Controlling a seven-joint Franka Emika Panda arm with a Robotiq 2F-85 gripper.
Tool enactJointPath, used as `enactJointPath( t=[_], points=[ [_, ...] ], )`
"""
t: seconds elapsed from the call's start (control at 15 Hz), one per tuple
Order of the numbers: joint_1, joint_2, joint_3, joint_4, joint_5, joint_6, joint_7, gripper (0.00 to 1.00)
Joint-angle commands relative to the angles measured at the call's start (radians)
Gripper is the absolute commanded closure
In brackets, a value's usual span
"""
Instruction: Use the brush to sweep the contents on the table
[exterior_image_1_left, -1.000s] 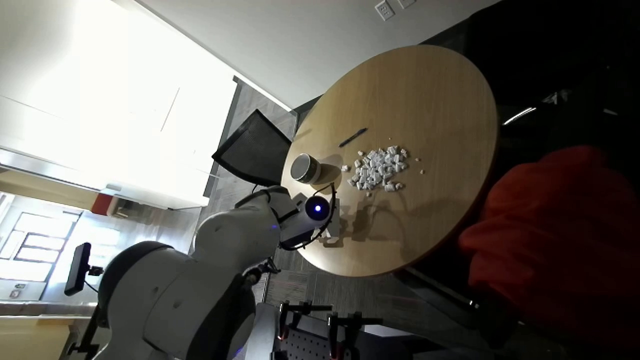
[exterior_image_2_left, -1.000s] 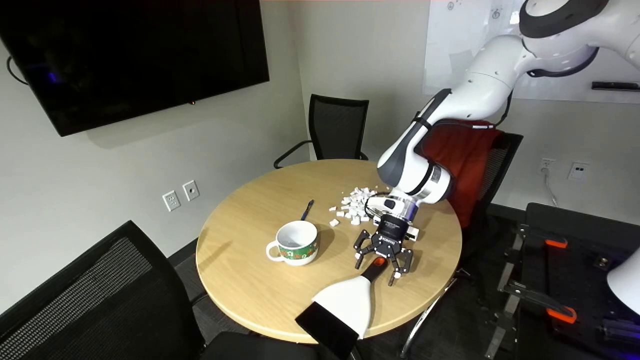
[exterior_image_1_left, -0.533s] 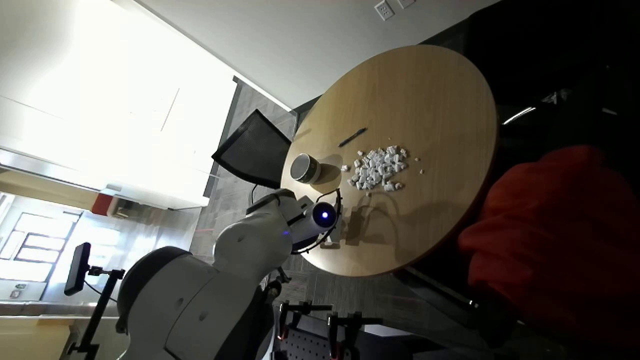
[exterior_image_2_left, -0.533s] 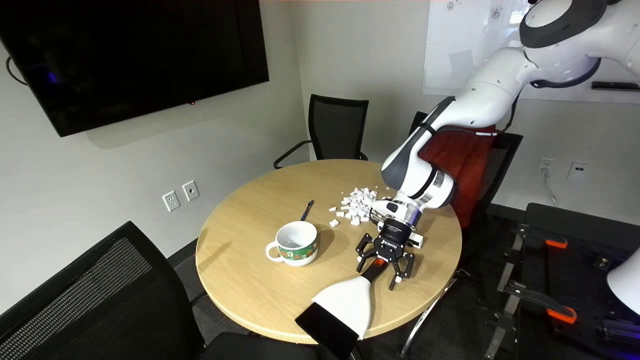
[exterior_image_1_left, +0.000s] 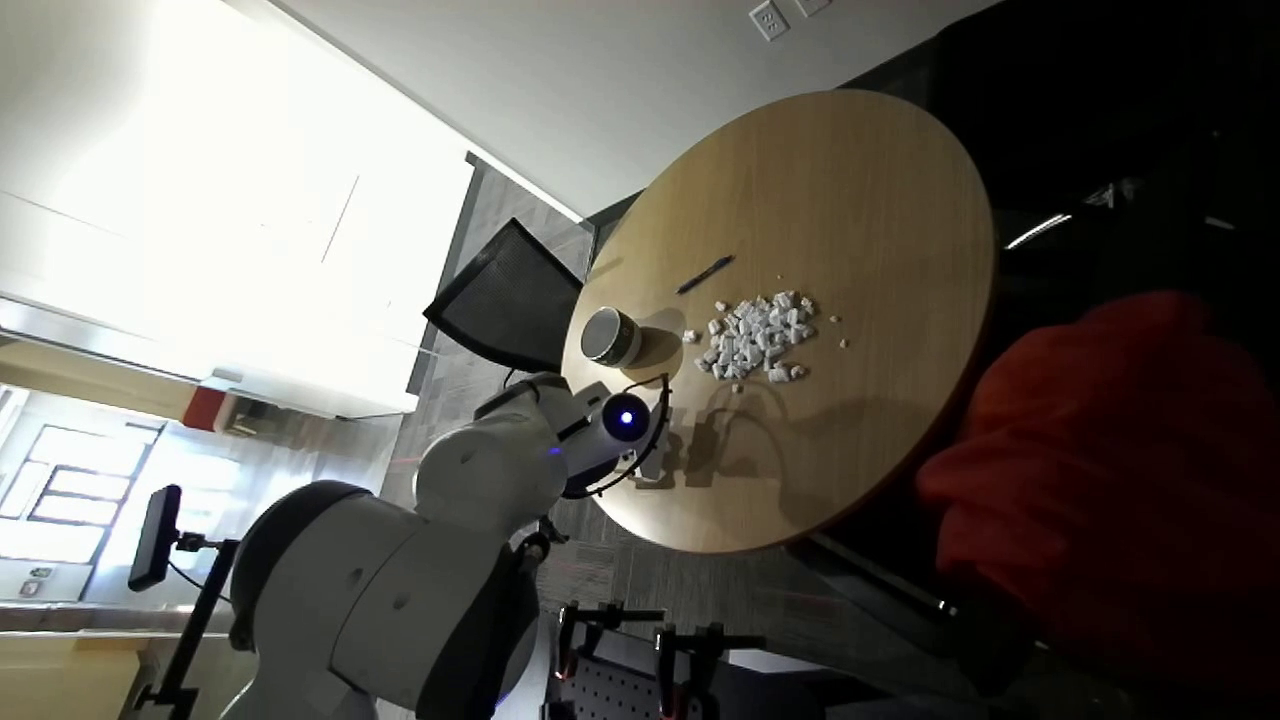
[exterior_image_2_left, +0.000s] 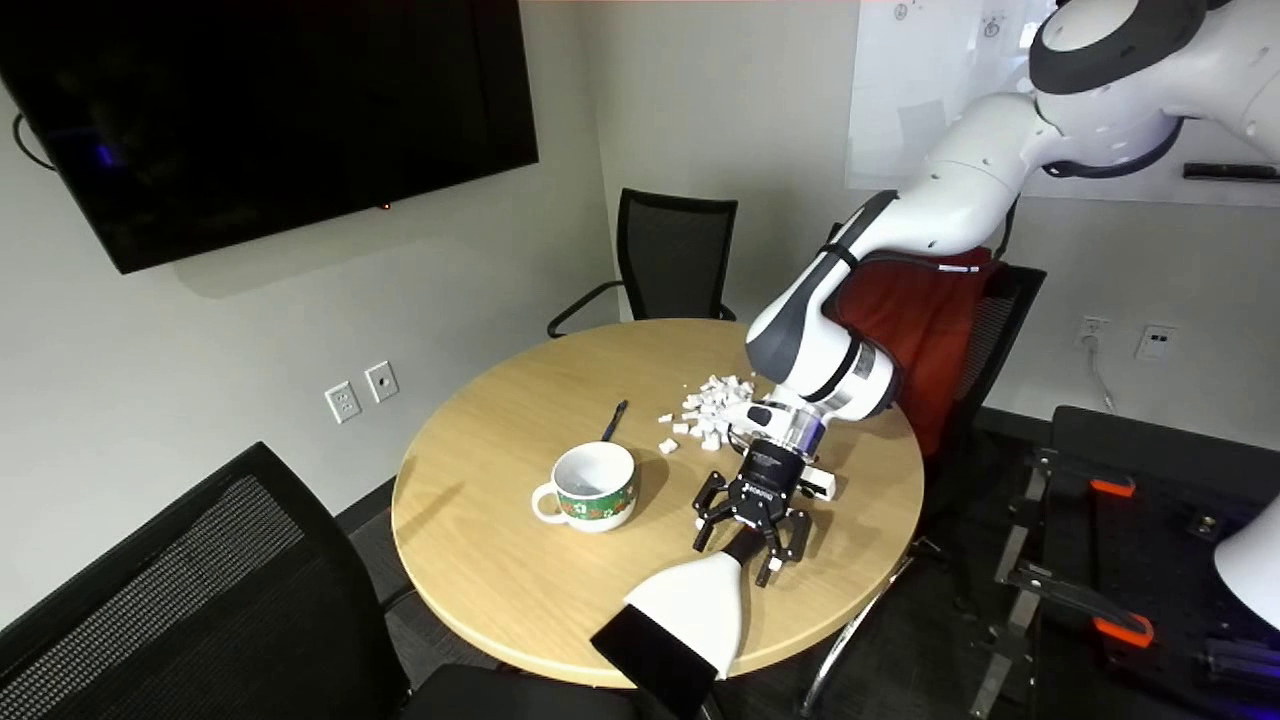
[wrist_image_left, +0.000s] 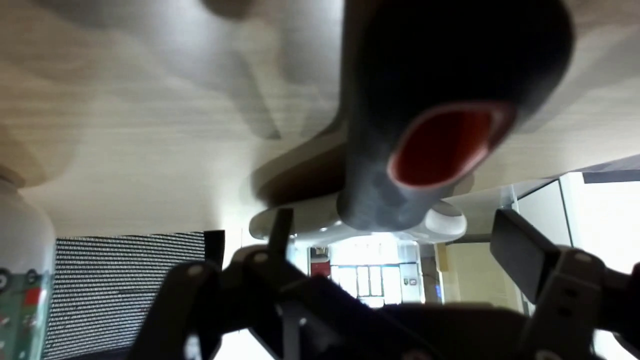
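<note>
The brush (exterior_image_2_left: 690, 605) lies near the table's edge, with a broad white head, black bristles and a dark handle. In an exterior view my gripper (exterior_image_2_left: 733, 561) is over that handle, fingers spread to either side. The wrist view shows the handle (wrist_image_left: 380, 200) close up with its red-lined hole, and my gripper (wrist_image_left: 395, 232) open, pads apart from each other. Whether anything touches the handle I cannot tell. The contents, a heap of white bits (exterior_image_1_left: 755, 335), sit on the round wooden table (exterior_image_1_left: 850, 200), the arm partly covering them in an exterior view (exterior_image_2_left: 712, 400).
A mug with a green floral band (exterior_image_2_left: 590, 490) stands left of the gripper; it edges into the wrist view (wrist_image_left: 25, 280). A dark pen (exterior_image_1_left: 705, 275) lies between mug and heap. Black chairs (exterior_image_2_left: 200, 600) surround the table, one bearing red cloth (exterior_image_2_left: 915, 330).
My gripper has shifted left and slightly down in an exterior view, so it now covers the orange end of the brush's handle. The brush, heap, mug and pen have stayed put.
</note>
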Motion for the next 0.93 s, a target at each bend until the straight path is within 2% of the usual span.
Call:
enactJointPath(
  t=[0.0,0.53,0.87],
  points=[
    [0.046,-0.021,-0.005,0.015,-0.040,0.043,0.127,0.00],
    [0.094,-0.026,-0.043,0.034,-0.190,0.046,0.364,0.00],
    [0.083,-0.028,-0.058,0.022,-0.288,0.050,0.427,0.00]
  ],
)
